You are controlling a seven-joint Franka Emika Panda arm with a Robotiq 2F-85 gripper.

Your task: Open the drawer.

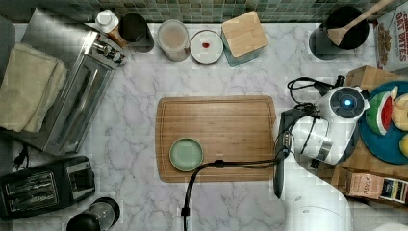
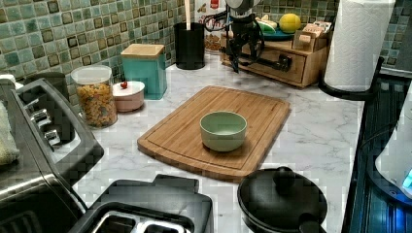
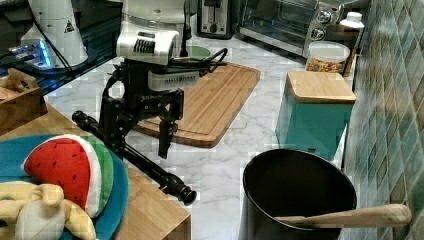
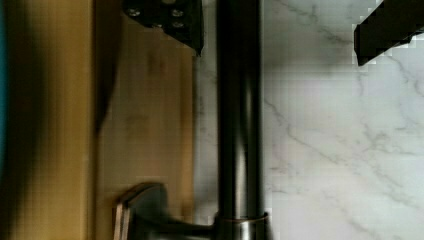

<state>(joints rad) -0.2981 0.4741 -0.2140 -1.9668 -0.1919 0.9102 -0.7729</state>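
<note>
Here, the black gripper (image 3: pixel 142 142) is straddling the light-wood drawer's (image 4: pixel 145 130) long black bar handle (image 4: pixel 239 120), jaws spread; the pale green bowl (image 2: pixel 223 130) is sitting empty.

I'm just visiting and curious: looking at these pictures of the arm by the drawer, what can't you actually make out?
- Inside of the drawer: closed front hides it in the left view.
- Drawer handle: the gripper covers its middle in the right view.
- Handle's ends: cut off by the edges in the wrist view.
- Cereal box: cut by the top view's right edge.
- Pot: lid hides its contents in the left view.
</note>
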